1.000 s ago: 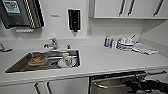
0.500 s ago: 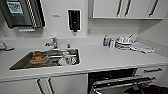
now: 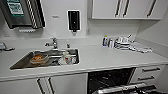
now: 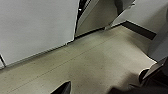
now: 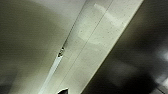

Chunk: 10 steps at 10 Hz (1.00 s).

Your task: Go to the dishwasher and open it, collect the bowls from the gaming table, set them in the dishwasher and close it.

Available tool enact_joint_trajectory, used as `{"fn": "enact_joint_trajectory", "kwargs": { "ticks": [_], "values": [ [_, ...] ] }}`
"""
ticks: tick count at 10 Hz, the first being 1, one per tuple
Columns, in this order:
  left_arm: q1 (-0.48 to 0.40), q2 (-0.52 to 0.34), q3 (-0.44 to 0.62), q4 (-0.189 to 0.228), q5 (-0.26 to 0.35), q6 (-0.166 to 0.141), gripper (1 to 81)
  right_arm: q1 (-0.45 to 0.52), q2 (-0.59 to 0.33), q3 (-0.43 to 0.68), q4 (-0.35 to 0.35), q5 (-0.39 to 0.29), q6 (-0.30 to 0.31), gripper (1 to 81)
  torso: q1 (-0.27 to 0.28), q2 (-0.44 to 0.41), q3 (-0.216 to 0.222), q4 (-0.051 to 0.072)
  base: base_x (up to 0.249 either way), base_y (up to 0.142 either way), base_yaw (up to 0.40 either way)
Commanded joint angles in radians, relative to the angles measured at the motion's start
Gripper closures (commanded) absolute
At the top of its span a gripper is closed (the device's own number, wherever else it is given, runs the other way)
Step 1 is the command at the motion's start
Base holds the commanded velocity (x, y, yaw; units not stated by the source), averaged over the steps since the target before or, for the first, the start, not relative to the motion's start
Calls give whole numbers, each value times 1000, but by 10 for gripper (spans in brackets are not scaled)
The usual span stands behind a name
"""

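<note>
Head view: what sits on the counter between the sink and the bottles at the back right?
Bare white counter separates the sink from the bottles.

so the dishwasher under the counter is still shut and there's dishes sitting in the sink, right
Not quite: the dishwasher is open, its dark interior and racks exposed below the counter in the head view. The sink does hold dishes.

A kitchenette of an office building. White counter (image 3: 105, 58) across the middle of the frame, steel sink (image 3: 22, 63) with tap (image 3: 53, 43) at centre left, dishes inside. White wall cupboards (image 3: 125, 8) at upper right, paper-towel dispenser (image 3: 23, 12) at upper left, soap dispenser (image 3: 74, 20) at top centre. Open dishwasher (image 3: 112, 80) at lower right, drawers (image 3: 150, 73) beside it.
</note>
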Motion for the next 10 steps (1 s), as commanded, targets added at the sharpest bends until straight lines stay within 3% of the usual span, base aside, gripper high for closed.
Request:
{"fn": "enact_joint_trajectory", "kwargs": {
  "ticks": [1, 10],
  "values": [
    [-48, -34, -13, -1, 2, -3, 10, 35, 93, -37, -75, -49, -37, 10, 0, 0, 0, 0, 0, 0, 0],
    [-46, -22, -13, 2, 5, -3, 10, -22, 102, -51, -106, -32, -38, 10, -2, 0, 0, -1, -68, 0, 0]
  ]
}}
